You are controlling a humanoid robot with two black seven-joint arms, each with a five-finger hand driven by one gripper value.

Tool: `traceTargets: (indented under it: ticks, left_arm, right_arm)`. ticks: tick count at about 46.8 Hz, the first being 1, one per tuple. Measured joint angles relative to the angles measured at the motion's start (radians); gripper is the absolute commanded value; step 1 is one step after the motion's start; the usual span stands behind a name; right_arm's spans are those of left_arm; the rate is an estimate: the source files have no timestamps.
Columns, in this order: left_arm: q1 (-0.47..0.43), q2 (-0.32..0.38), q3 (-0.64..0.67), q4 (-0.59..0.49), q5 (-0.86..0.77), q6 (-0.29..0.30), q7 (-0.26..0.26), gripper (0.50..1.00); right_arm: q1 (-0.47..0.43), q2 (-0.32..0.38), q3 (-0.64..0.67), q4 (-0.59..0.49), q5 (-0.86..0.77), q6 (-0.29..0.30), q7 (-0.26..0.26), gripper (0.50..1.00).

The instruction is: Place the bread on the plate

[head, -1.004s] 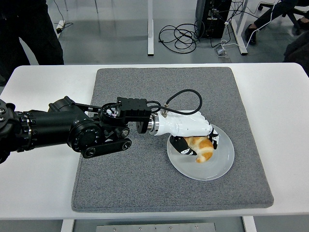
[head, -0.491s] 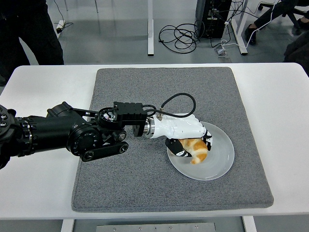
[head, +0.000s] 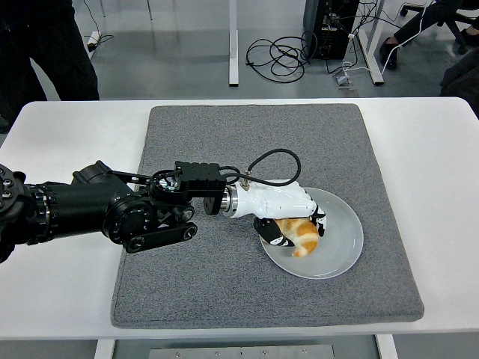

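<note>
One hand is working: the left hand (head: 288, 213), white-shelled on a black arm, reaches in from nine o'clock across the grey mat (head: 224, 292) and is curled over the bread (head: 301, 235), fingers wrapped around it. The bread sits low on the plate (head: 340, 250), at the plate's nine o'clock side, seemingly touching the glass. Compared with a second ago, the hand has moved down and the bread has come with it, with hardly any shift sideways. That suggests the bread is down and the remaining step is letting go; I'd judge the task nearly done. If the fingers drag on opening, the bread could roll off the near rim. The right hand isn't visible.
</note>
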Motion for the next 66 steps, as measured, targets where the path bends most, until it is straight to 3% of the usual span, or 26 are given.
traceTargets:
  ticks: [6, 13, 40, 48, 56, 66]
  left_arm:
    - [-0.002, 0.000, -0.005, -0.001, -0.016, -0.003, 0.000, 0.929]
    - [-0.015, 0.000, -0.016, -0.003, -0.029, -0.006, -0.012, 0.972]
    - [-0.201, 0.000, -0.071, -0.136, -0.202, -0.073, -0.008, 0.975]
    - [-0.216, 0.000, -0.146, -0.129, -0.335, -0.162, -0.005, 0.975]
    - [-0.201, 0.019, -0.270, -0.023, -0.545, -0.252, -0.002, 0.975]
    - [-0.179, 0.023, -0.386, 0.229, -0.757, -0.329, -0.007, 0.975]
  right_arm:
    - [0.000, 0.000, 0.000, 0.000, 0.000, 0.000, 0.000, 1.000]
    - [-0.001, 0.000, 0.000, 0.000, 0.000, 0.000, 0.000, 1.000]
    - [0.000, 0.000, 0.000, 0.000, 0.000, 0.000, 0.000, 1.000]
    - [0.000, 0.000, 0.000, 0.000, 0.000, 0.000, 0.000, 1.000]
    - [-0.001, 0.000, 0.000, 0.000, 0.000, 0.000, 0.000, 1.000]
    - [0.000, 0.000, 0.000, 0.000, 0.000, 0.000, 0.000, 1.000]
